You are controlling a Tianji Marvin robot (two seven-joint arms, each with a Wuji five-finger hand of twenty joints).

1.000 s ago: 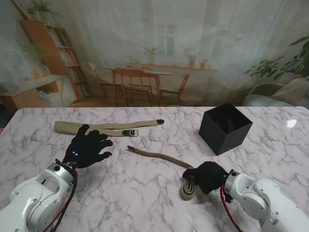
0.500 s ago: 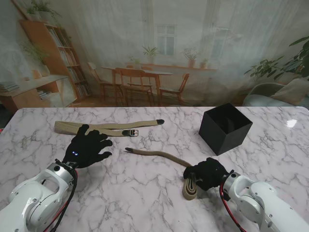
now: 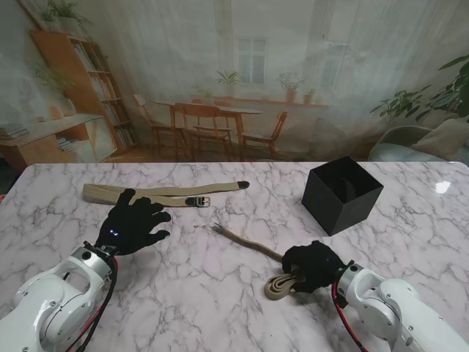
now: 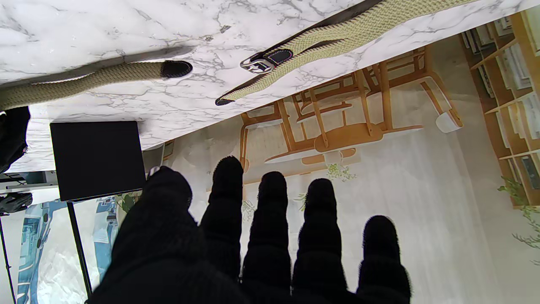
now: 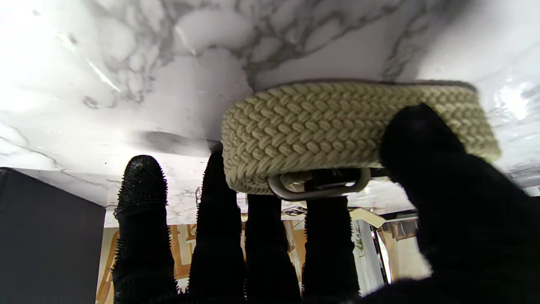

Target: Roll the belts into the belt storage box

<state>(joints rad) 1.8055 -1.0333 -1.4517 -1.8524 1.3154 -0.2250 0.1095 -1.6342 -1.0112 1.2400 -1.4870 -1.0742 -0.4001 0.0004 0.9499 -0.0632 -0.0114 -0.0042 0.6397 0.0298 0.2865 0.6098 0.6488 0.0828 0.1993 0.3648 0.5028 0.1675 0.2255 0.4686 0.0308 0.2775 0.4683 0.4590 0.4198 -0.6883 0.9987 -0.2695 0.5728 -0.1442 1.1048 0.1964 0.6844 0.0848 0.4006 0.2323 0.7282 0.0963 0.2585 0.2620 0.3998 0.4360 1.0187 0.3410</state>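
Note:
A tan woven belt lies near me on the right, its buckle end wound into a coil and its loose tail running left across the marble. My right hand is shut on that coil, thumb pressed on its outside and fingers behind it. A second tan belt with a metal buckle lies flat farther away on the left. My left hand rests open just nearer to me than that belt, fingers spread, touching nothing. The black belt storage box stands open-topped on the right.
The marble table stretches between the two hands. The box shows as a dark square in the left wrist view, past the first belt's dark tip.
The right hand has turned the coil further and shifted it slightly left. The belt's loose tail has grown shorter, its tip drawn rightward toward the hand. The left hand has not moved.

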